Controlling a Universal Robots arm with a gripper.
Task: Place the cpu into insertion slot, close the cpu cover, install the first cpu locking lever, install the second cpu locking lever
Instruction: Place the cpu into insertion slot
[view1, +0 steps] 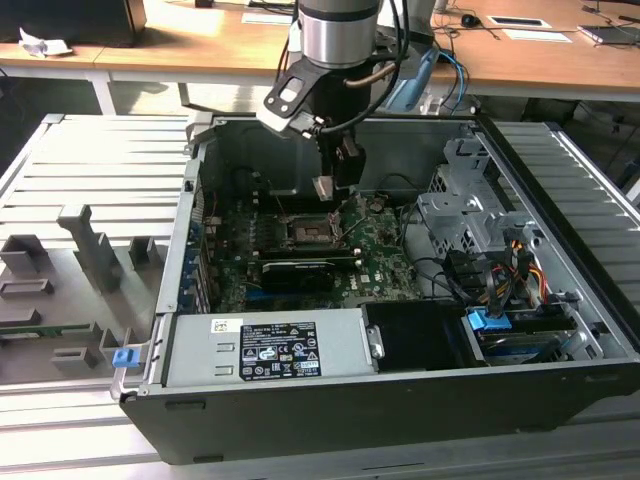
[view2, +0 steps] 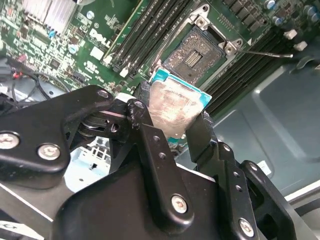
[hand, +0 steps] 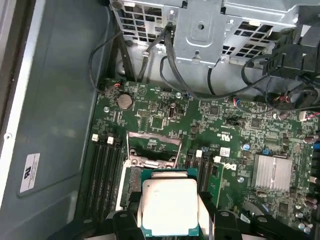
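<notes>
Evidently mid-placement, the jaws clamped the chip (view1: 323, 188) above the open socket (view1: 308, 232) near the exterior view's centre, where seating would demand square alignment.

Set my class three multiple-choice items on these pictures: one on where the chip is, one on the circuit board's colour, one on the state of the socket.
1. Where is the chip?
A. held up in the jaws
B. lying on the wooden desk
C. lying on the grey rack

2. What colour is the circuit board?
A. red
B. green
C. white

3. How is the socket?
A. bare, pins showing
B. holding a chip
C. under a shut cover

1 A: both wrist views show the jaws pinching its edges.
2 B: green shows between the parts.
3 A: the second wrist view shows its dark pin field uncovered.
</notes>
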